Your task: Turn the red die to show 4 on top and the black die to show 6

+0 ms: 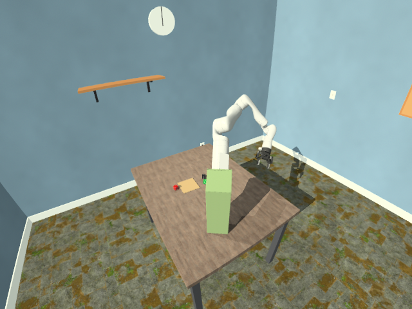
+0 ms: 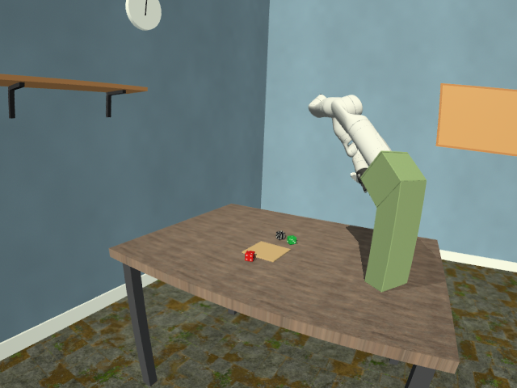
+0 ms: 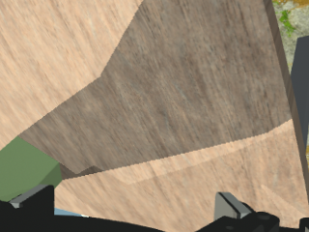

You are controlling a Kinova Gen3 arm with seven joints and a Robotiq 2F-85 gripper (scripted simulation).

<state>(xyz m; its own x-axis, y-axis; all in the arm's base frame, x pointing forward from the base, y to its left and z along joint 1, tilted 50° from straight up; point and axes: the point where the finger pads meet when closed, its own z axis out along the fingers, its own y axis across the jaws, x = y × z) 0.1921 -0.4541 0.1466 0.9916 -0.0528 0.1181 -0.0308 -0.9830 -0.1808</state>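
Observation:
The tan mat (image 1: pixel 188 185) lies flat near the middle of the table; it also shows in the exterior view (image 2: pixel 266 250). The red die (image 1: pixel 175 187) (image 2: pixel 250 255) sits on the table at the mat's corner. The black die (image 2: pixel 279 234) and the green die (image 2: pixel 292 239) sit side by side on the table just off the mat's far edge; in the top view both are partly hidden beside the green block (image 1: pixel 205 179). My gripper (image 1: pixel 263 158) is open and empty, high in the air past the table's far side, far from the dice. Its fingertips show in the wrist view.
A tall green block (image 1: pixel 217 201) stands on the table between the dice and my gripper; it also shows in the exterior view (image 2: pixel 394 221) and partly hides my gripper there. The arm's base (image 1: pixel 220 156) sits on top of the block. The table edge (image 3: pixel 285 72) is below my gripper.

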